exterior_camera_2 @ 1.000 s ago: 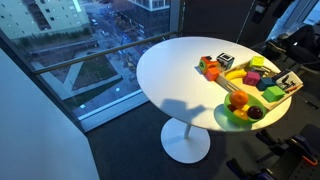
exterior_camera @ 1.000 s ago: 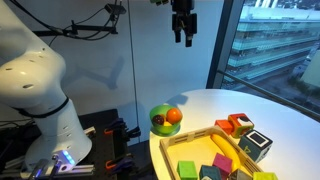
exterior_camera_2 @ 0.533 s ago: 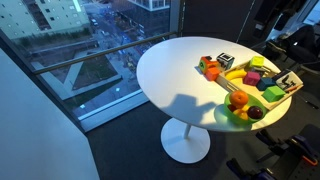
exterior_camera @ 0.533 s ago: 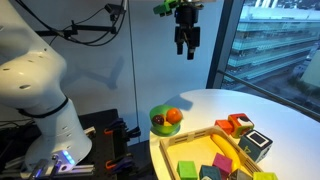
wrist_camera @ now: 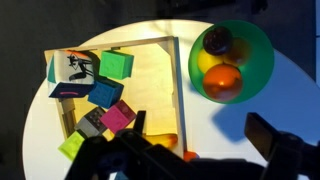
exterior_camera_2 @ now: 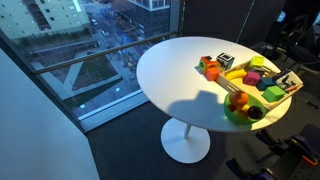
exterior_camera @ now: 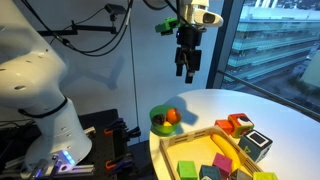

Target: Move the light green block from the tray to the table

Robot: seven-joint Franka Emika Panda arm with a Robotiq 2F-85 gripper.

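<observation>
The light green block (wrist_camera: 115, 65) lies in the tan wooden tray (wrist_camera: 150, 70) among other coloured blocks, beside a black-and-white box. It also shows in both exterior views (exterior_camera: 221, 162) (exterior_camera_2: 272, 94). The tray (exterior_camera: 200, 138) sits on the round white table (exterior_camera_2: 170, 70). My gripper (exterior_camera: 186, 70) hangs high above the table edge near the green bowl, open and empty. In the wrist view the gripper (wrist_camera: 200, 130) frames bare table beside the tray's rim, its fingers (wrist_camera: 265, 135) wide apart.
A green bowl (wrist_camera: 230, 55) with an orange ball stands next to the tray's corner, also seen in both exterior views (exterior_camera: 165, 119) (exterior_camera_2: 240, 108). Pink, yellow, blue and dark blocks (wrist_camera: 115, 118) fill the tray's far part. A window is behind the table.
My gripper has come down from the top of the exterior view toward the table and bowl. The blocks, tray and bowl have not moved.
</observation>
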